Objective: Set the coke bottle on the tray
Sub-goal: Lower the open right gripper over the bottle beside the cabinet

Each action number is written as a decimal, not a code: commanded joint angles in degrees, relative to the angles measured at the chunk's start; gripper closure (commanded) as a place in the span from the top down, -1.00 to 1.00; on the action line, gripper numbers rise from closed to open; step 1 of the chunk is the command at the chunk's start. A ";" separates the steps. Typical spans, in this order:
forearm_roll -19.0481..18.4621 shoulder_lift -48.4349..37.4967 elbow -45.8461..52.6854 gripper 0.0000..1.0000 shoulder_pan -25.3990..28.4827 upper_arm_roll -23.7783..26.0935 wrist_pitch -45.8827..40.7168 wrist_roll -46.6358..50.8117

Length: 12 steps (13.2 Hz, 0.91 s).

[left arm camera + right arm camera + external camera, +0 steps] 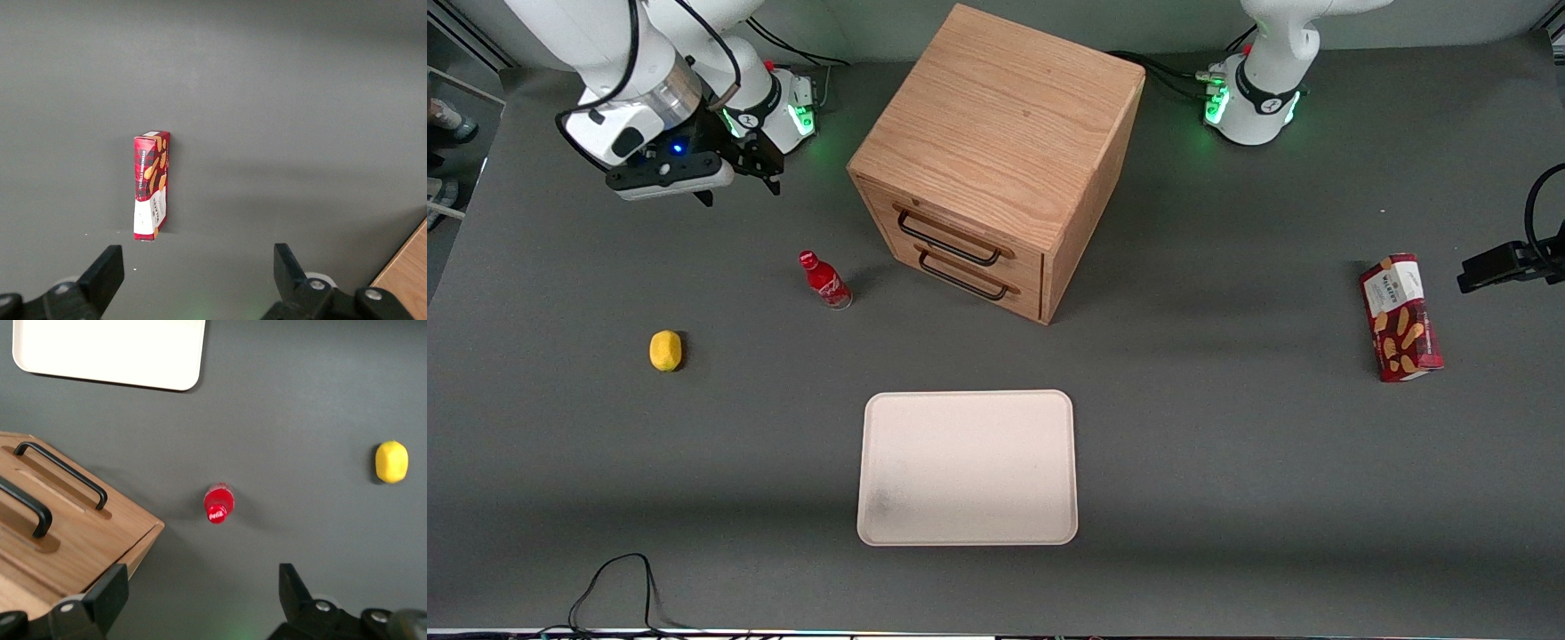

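The coke bottle (pixel 825 279) is a small red bottle with a red cap, standing upright on the grey table beside the wooden drawer cabinet (pixel 996 160). The right wrist view shows it from above (pixel 218 503). The cream-pink tray (pixel 967 467) lies flat, nearer the front camera than the cabinet; two corners show in the right wrist view (pixel 110 350). My gripper (pixel 738 184) hangs open and empty well above the table, farther from the front camera than the bottle. In the right wrist view the gripper (pixel 202 590) has nothing between its fingers.
A yellow lemon (pixel 665 349) lies toward the working arm's end of the table, also in the right wrist view (pixel 391 461). A red biscuit box (pixel 1400 317) lies toward the parked arm's end. A black cable (pixel 618 587) loops at the front edge.
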 commanded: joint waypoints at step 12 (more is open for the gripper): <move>-1.09 2.08 -21.11 1.00 1.12 -0.64 28.27 0.56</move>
